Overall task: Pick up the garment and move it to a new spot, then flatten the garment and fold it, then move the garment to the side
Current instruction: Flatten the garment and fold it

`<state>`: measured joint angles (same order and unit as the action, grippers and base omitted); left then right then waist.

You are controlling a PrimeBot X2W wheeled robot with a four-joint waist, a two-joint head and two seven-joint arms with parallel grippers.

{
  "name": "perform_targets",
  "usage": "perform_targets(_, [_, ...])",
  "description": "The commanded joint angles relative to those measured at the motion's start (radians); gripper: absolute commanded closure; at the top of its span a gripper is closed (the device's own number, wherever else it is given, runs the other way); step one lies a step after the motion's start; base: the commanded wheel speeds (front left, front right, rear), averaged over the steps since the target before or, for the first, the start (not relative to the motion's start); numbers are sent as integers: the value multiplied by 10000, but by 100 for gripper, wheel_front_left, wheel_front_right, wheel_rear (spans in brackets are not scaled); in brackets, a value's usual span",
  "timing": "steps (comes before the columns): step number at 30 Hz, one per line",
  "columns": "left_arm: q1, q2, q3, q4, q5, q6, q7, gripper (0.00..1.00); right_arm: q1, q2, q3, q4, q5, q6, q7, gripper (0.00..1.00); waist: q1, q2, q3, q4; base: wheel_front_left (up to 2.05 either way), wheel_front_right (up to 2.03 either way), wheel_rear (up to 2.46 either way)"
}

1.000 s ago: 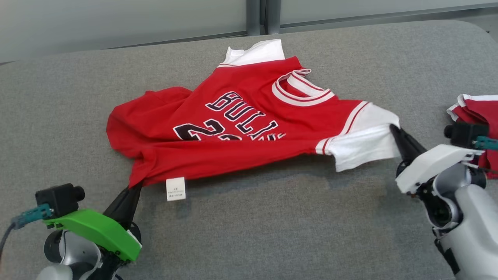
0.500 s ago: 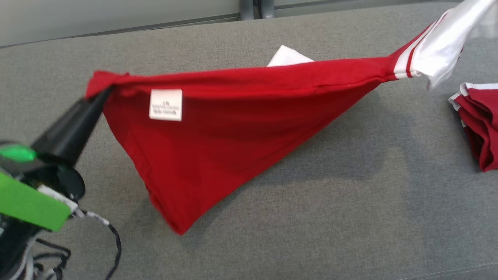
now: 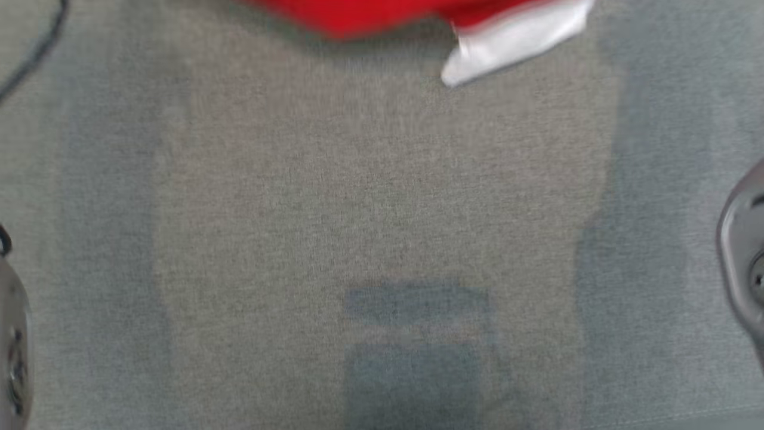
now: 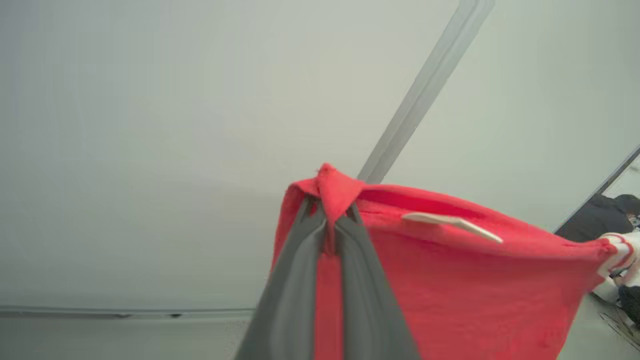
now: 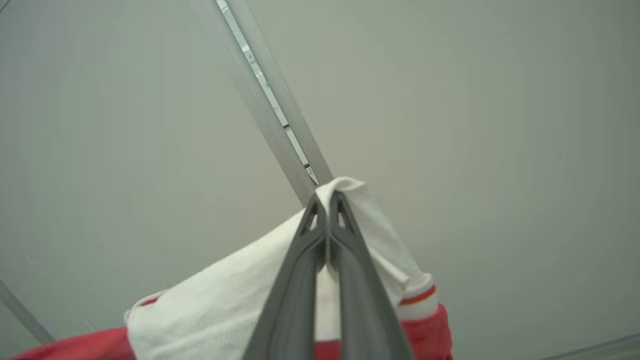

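The garment (image 3: 370, 15) is a red jersey with white sleeves, and its blurred lower edge and one white sleeve (image 3: 513, 39) hang at the top of the head view, above the grey surface. In the left wrist view my left gripper (image 4: 327, 210) is shut on a bunched red corner of the garment (image 4: 450, 280), with a white label lying beside it. In the right wrist view my right gripper (image 5: 327, 197) is shut on the garment's white sleeve (image 5: 215, 300). The cloth stretches between the two grippers, held up in front of a pale wall.
The grey padded surface (image 3: 382, 209) spreads below the garment. Pale arm parts sit at the left edge (image 3: 12, 346) and right edge (image 3: 743, 263), and a dark cable (image 3: 36, 54) crosses the top left. A person in dark clothes (image 4: 607, 212) is far right in the left wrist view.
Both grippers have lifted the garment off the surface, from lying spread to hanging stretched between them. The head camera has tilted down, so just the garment's lower edge stays in view.
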<state>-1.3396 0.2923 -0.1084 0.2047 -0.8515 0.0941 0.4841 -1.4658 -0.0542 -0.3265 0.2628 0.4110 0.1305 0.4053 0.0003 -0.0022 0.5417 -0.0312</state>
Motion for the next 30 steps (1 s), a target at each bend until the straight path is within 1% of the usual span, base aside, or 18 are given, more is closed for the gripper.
perform_targets(1, [-982, -142, 13, 704, 473, -223, -997, 100, -1035, -10, -143, 644, -417, 5, -573, 100, -3, 22, 1601, 340, 0, 0, 0])
perform_targets(3, [-1894, -361, 40, 1691, 996, -305, -2282, 100, -2231, 11, -36, 1616, -402, 5, -1335, 100, -3, 22, 1872, 478, 0, 0, 0])
perform_targets(5, [-2755, -478, -31, 2422, 1265, -633, -3229, 100, -3156, 22, 328, 2350, -296, 3, -2019, 100, -3, 22, 2147, 506, 0, 0, 0])
perform_targets(6, [-3168, -482, 32, 2722, 1374, -730, -3661, 100, -3570, 19, 545, 2640, -189, 3, -2297, 100, -3, 22, 2317, 478, 0, 0, 0])
perform_targets(8, [-3879, -468, -8, 3215, 1481, -1082, -4261, 100, -4368, 6, 1005, 3091, 139, 3, -2623, 100, -3, 22, 2727, 422, 0, 0, 0])
perform_targets(9, [-3879, -468, -8, 3215, 1481, -1082, -4261, 100, -4368, 6, 1005, 3091, 139, 3, -2623, 100, -3, 22, 2727, 422, 0, 0, 0])
perform_targets(11, [-4230, -474, 119, 3743, 1367, -1411, -4787, 100, -4679, 9, 1442, 3390, 647, 3, -2856, 100, -3, 22, 3073, 355, 0, 0, 0])
perform_targets(12, [-4218, -453, 127, 4031, 1336, -1573, -4949, 100, -4564, 11, 1668, 3506, 806, 3, -2969, 100, -3, 22, 3162, 295, 0, 0, 0])
perform_targets(14, [-3991, -391, -68, 4519, 1324, -1897, -5142, 100, -4039, 24, 2036, 3568, 1177, 3, -3159, 100, -3, 22, 3222, 215, 0, 0, 0])
perform_targets(16, [-3519, -321, -341, 4967, 1274, -2107, -5151, 100, -3374, 1, 2225, 3429, 1401, 3, -3313, 100, -3, 22, 3195, 132, 0, 0, 0])
perform_targets(20, [-2101, -177, -916, 5516, 948, -2259, -5209, 100, -1258, -50, 2264, 2887, 1885, 5, -3341, 100, -3, 22, 2995, -30, 0, 0, 0])
perform_targets(23, [-706, -22, -1490, 4995, 232, -2260, -5185, 100, 539, -294, 2374, 2207, 2411, 5, -3000, 100, -3, 22, 2790, -145, 0, 0, 0])
perform_targets(25, [309, 189, -1860, 4439, -200, -2254, -5192, 100, 1822, -540, 2567, 1374, 2855, 3, -2677, 100, -3, 22, 2619, -128, 0, 0, 0])
perform_targets(26, [871, 385, -1999, 4137, -400, -2255, -5259, 100, 2527, -637, 2623, 903, 3107, 5, -2546, 100, -3, 22, 2489, -173, 0, 0, 0])
perform_targets(28, [2158, 563, -2225, 3551, -878, -2244, -5285, 100, 4046, -901, 2591, -1, 3527, 3, -2346, 100, -3, 22, 2062, -200, 0, 0, 0])
perform_targets(30, [3484, 734, -2247, 2980, -1436, -2236, -5374, 100, 5443, -1136, 2505, -931, 3843, 5, -2113, 100, -3, 22, 1650, -215, 0, 0, 0])
